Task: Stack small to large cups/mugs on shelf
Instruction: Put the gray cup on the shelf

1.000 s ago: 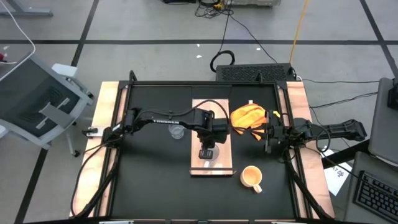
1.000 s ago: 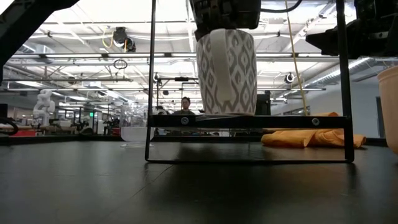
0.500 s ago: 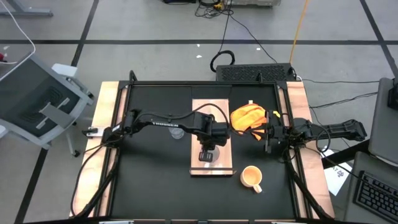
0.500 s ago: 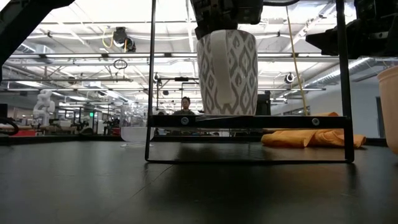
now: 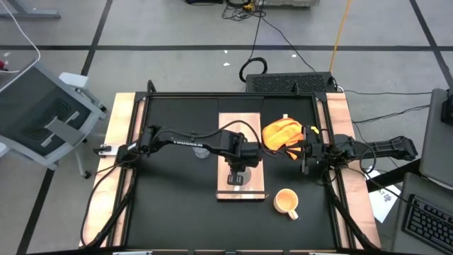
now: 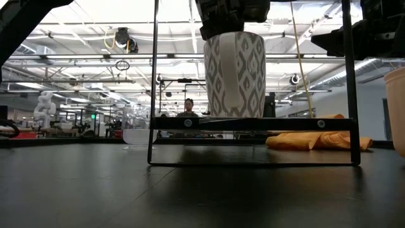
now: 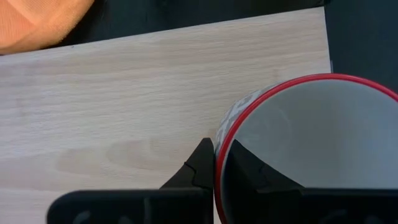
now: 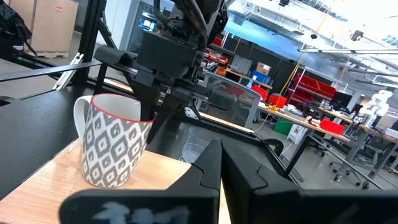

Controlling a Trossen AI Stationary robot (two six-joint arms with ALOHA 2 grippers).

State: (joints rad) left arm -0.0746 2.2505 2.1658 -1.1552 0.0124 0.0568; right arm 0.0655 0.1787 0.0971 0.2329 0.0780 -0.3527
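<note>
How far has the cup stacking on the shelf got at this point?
Done: nothing stacked yet. In hand: the left gripper pinches the patterned mug's rim, with the mug standing on the shelf. Left: the orange mug and the glass cup, both on the table.

From my station I count three cups: one patterned white mug with a red rim, one orange-yellow mug, and one clear glass cup. There is one wooden shelf board, one orange-yellow cloth, and one black tabletop. I have two arms on the table, so two grippers, the left gripper and the right gripper, and I can make out one person far back in the room.
</note>
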